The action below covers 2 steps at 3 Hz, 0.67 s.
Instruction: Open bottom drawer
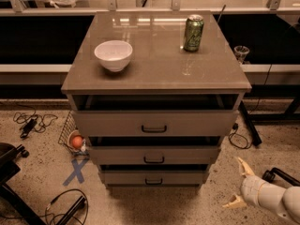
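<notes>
Camera view: the bench (154,74) has three drawers down its front. The bottom drawer (183,177) is the lowest, at the foot of the bench, with its front facing the camera and a small black handle (153,181) at the middle. A dark gap shows above its front. The end effector (239,185) hangs low over the floor off the bench's front right corner, to the right of the bottom drawer and apart from it, touching nothing. It is released and empty, with its two pale fingers (244,167) spread wide. On the bench top, a white bowl (113,55) stands at the left and a green can (193,33) at the back right.
</notes>
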Motion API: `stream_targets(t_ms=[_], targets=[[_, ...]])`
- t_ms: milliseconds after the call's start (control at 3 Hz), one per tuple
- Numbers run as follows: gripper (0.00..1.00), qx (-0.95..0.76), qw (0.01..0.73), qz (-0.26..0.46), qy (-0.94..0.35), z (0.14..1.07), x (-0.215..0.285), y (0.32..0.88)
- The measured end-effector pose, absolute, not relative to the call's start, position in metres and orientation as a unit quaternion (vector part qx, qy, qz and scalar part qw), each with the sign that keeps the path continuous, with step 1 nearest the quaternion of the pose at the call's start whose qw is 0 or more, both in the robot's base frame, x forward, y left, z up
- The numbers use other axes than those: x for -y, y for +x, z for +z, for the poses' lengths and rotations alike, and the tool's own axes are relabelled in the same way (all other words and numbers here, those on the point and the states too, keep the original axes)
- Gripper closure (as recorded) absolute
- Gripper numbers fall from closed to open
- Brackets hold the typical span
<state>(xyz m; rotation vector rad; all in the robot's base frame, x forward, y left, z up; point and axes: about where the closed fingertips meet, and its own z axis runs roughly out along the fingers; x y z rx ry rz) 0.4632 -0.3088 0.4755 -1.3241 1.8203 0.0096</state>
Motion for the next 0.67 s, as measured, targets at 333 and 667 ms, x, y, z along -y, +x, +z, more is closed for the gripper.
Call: stream_targets(t_ms=[333, 667], targets=[[0.00, -0.730, 0.431, 0.004, -0.531, 0.476, 0.309, 0.463], [0.00, -0.734, 0.413, 0.002, -0.540, 0.450, 0.296, 0.466]])
